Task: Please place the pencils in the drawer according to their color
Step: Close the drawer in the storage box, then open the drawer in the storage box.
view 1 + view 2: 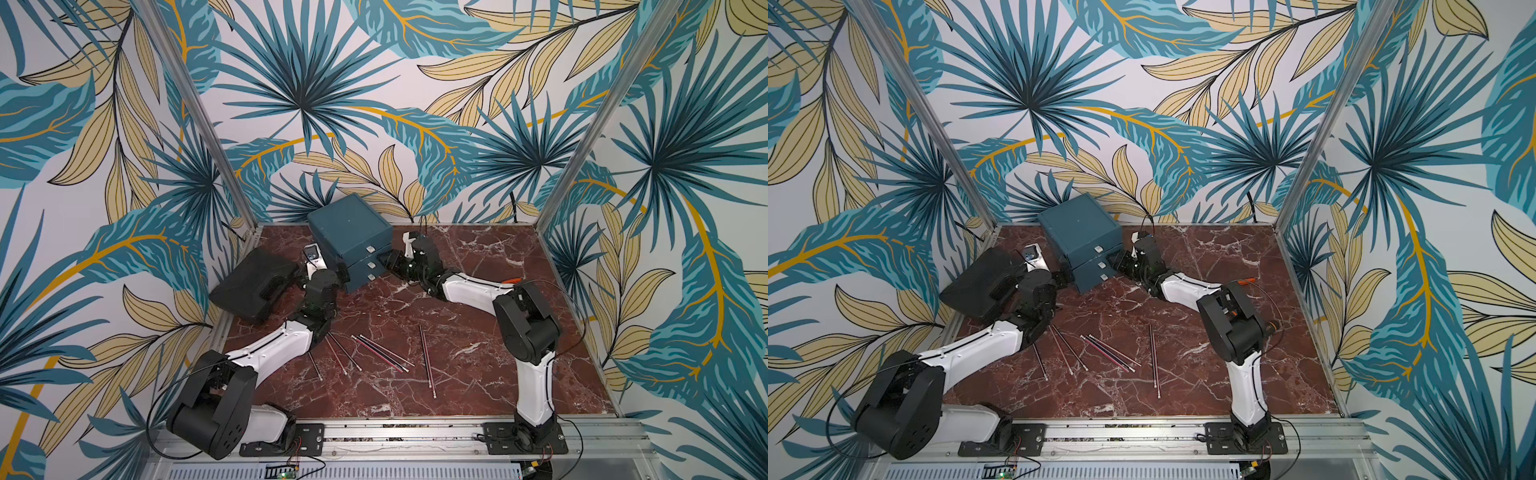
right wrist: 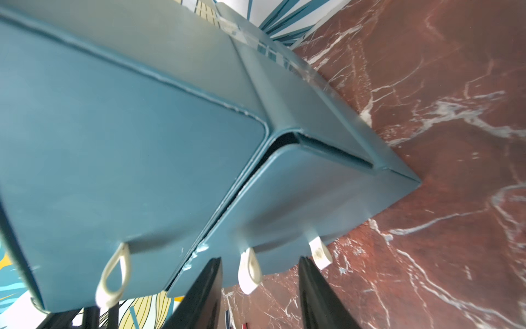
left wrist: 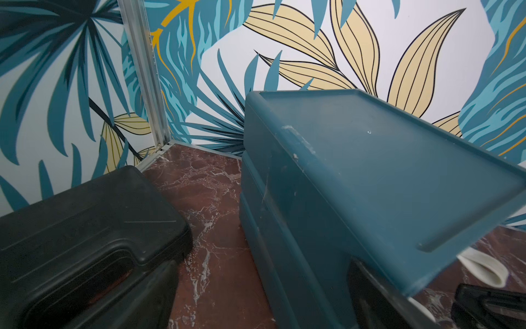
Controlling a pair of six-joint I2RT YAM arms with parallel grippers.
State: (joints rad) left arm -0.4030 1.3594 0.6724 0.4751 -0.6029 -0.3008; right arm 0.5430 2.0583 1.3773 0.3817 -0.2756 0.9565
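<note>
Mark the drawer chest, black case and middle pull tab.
drawer chest [image 1: 349,224], in a top view, on its top face.
black case [image 1: 249,278], in a top view, on its lid.
middle pull tab [image 2: 248,280], right wrist view, on its white loop.

- My worktop [image 1: 478,253] is red-brown marble with white veins.
- The drawer [image 1: 349,226], a dark teal chest of three, stands on it between my left jaws and my right jaws. Its side faces the left ones and its front faces the right ones.
- A flat black case [image 1: 253,282] lies just beyond my left jaws, away from the chest.
- The pencils [image 1: 380,353], dark and reddish, lie loose well behind both jaws, toward my bases.
- Orange pliers [image 1: 512,281] show behind my right arm, well back from the right jaws and mostly hidden.
</note>
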